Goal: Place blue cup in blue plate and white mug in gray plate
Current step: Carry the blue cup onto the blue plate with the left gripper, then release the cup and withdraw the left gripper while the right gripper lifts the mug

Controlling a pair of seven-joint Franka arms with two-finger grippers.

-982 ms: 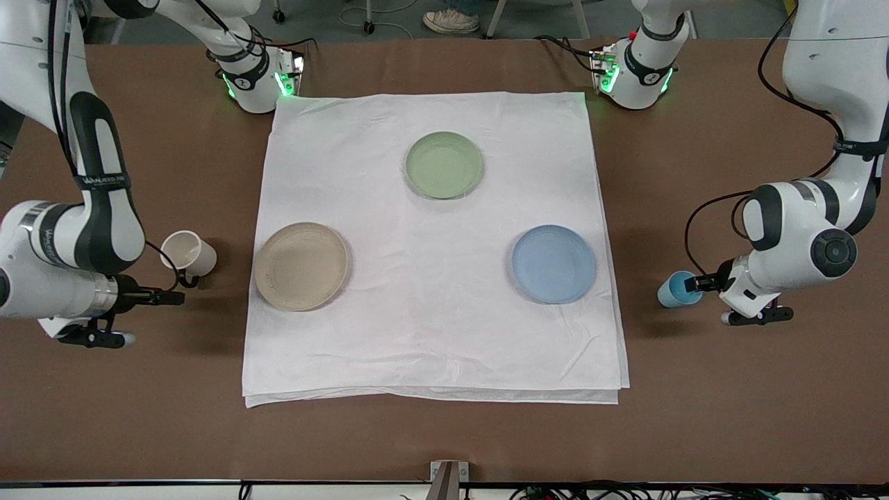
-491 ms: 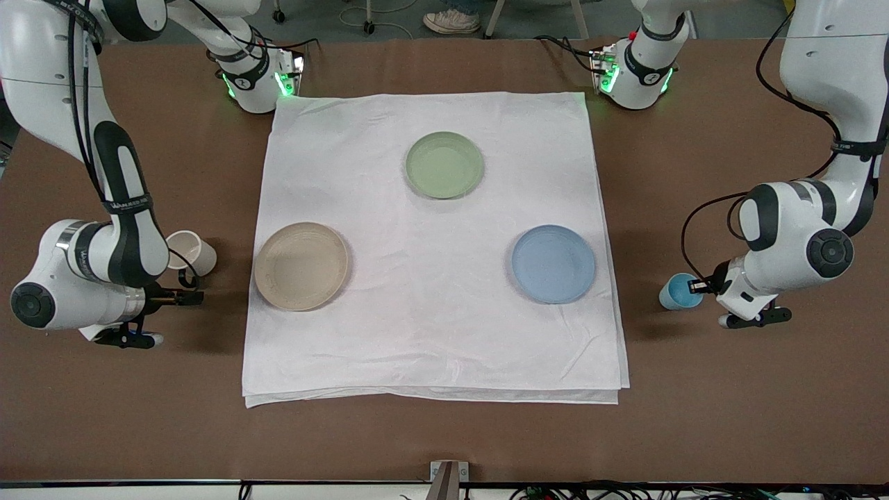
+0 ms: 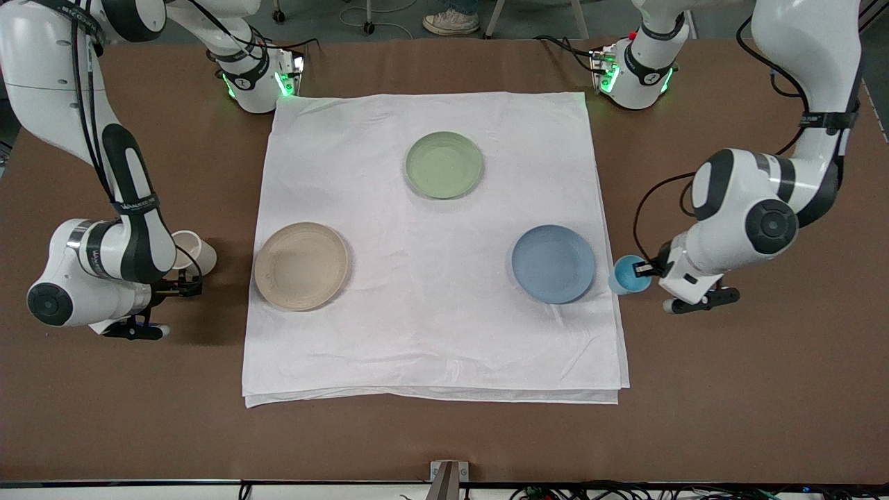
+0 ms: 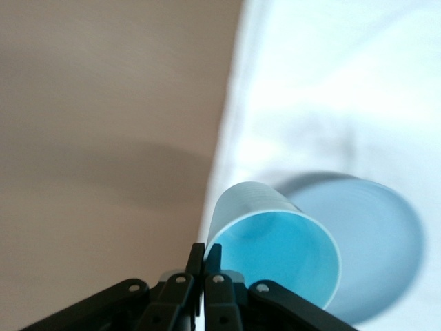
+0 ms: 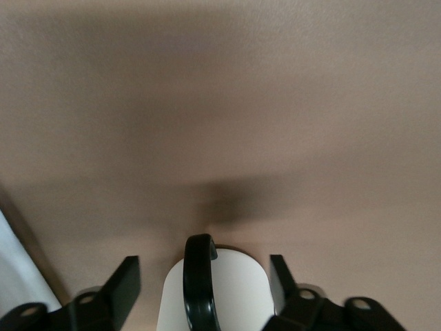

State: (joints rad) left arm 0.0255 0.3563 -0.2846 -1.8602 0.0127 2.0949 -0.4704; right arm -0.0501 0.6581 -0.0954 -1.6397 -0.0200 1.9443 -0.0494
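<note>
The left pincer (image 3: 651, 267) is closed on the rim of the blue cup (image 3: 628, 275), which hangs over the cloth edge beside the blue plate (image 3: 553, 263). The cup looks light and thin, so the rim hold may slip. The right pincer (image 5: 200, 279) stands open around the white mug (image 3: 194, 251), which lies on the brown surface (image 3: 444, 437) near the gray plate (image 3: 301, 266); its stiff handle seems the best hold.

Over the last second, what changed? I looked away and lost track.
The left claw, shut on the small light-blue cup, carried it to the white cloth's edge beside the round blue plate. The right claw closed in around the off-white mug. All plates stayed put.
</note>
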